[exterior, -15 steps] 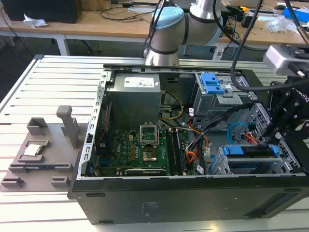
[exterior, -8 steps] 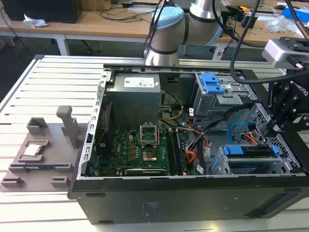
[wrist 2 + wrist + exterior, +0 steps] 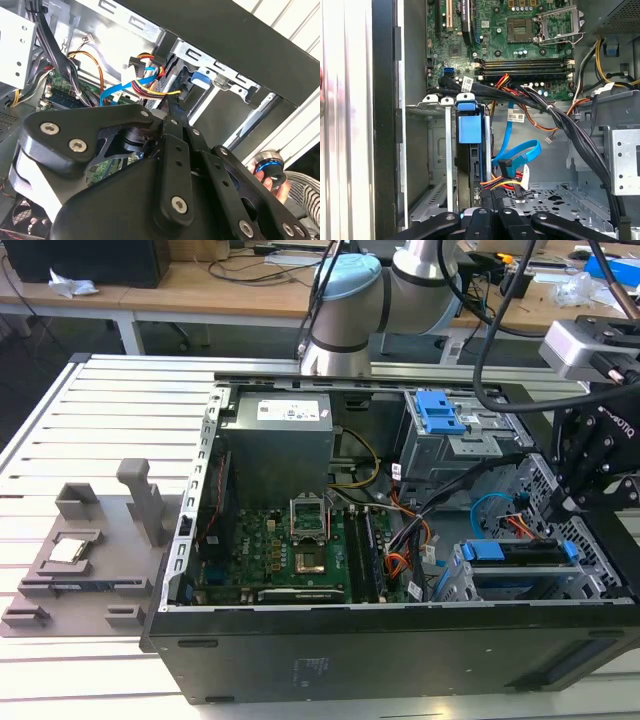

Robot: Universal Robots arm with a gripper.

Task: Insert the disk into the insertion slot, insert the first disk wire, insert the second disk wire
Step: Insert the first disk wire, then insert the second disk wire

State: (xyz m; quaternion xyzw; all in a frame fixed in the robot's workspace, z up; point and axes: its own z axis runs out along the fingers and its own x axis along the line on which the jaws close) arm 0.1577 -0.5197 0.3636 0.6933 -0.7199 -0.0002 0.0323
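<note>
Silver arm [image 3: 425,275], black bolted hand [image 3: 172,112]

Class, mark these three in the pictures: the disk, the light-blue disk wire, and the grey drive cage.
Disk [image 3: 470,129]: first wrist view, on its blue caddy's end.
Light-blue disk wire [image 3: 522,148]: first wrist view, on the loop's upper run.
Grey drive cage [image 3: 437,150]: first wrist view, on its side wall.

The disk [image 3: 470,127] is framed in bright blue; second disk wire [image 3: 507,132] is coloured light blue; motherboard [image 3: 490,37] is coloured green.
</note>
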